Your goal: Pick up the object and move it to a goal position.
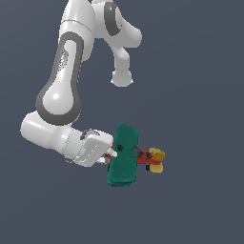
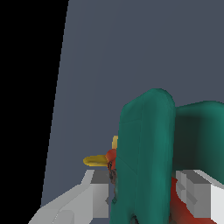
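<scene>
Biplane [image 1: 125,155] toy first: we see it held up off any surface against the plain grey-blue backdrop, in the lower middle of the exterior view. Going left to right there: the white arm [image 1: 59,100] bends down on the exterior view's left, its wrist block ends in the tool [image 1: 110,157], and the plane sits right at the tool's tip, touching it. Broad teal-green wings [image 1: 122,162] stand on edge, nearly upright, just beside the tool. Red-orange body [image 1: 142,156] sticks out past the wings toward the exterior view's right. Yellow parts [image 1: 156,156] sit at the far right end; we cannot tell from this view if they are the tail or the propeller.

Wrist view: one grey finger [image 2: 74,205] on one side of the wings [image 2: 144,162], the other finger [image 2: 199,197] on the opposite side, wings and red body between them. Both fingers look pressed against the plane, so we read the tool as clenched on the biplane. A yellow blade [image 2: 95,160] pokes out beside the wing edge. No worktop contact is visible in either view.
</scene>
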### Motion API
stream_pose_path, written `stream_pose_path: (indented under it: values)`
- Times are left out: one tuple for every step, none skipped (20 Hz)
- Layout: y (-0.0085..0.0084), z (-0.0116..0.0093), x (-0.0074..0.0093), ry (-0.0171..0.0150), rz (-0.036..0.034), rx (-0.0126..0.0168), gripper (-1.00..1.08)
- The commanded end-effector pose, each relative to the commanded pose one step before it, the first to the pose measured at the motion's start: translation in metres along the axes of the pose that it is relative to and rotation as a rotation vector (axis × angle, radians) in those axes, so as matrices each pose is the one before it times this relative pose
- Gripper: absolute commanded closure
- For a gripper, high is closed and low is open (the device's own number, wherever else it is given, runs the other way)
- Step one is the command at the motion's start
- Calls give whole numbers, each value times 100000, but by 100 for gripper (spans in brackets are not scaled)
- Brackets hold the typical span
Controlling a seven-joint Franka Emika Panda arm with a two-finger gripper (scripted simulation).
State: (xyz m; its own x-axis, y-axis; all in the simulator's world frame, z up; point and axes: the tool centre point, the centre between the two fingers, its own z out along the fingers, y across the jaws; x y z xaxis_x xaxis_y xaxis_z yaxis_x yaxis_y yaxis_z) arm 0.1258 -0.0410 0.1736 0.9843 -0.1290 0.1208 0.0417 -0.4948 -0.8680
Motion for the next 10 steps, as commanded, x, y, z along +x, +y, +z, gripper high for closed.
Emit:
stream_pose_path:
  values:
    - [-216, 1020, -194, -976, 142, 1296, -20]
    - [43, 7, 28, 124, -74, 260, -20]
    - [64, -29, 37, 178, -90, 273, -20]
    - [60, -50, 42, 208, -59, 237, -20]
    - [43, -53, 45, 216, -11, 192, -20]
    - [27, -57, 53, 252, 42, 181, -20]
    - [11, -62, 66, 311, 103, 188, -20]
    - [-4, -62, 79, 362, 158, 199, -20]
    - [-16, -64, 90, 409, 203, 221, -20]
    - [-23, -52, 94, 414, 210, 243, -20]
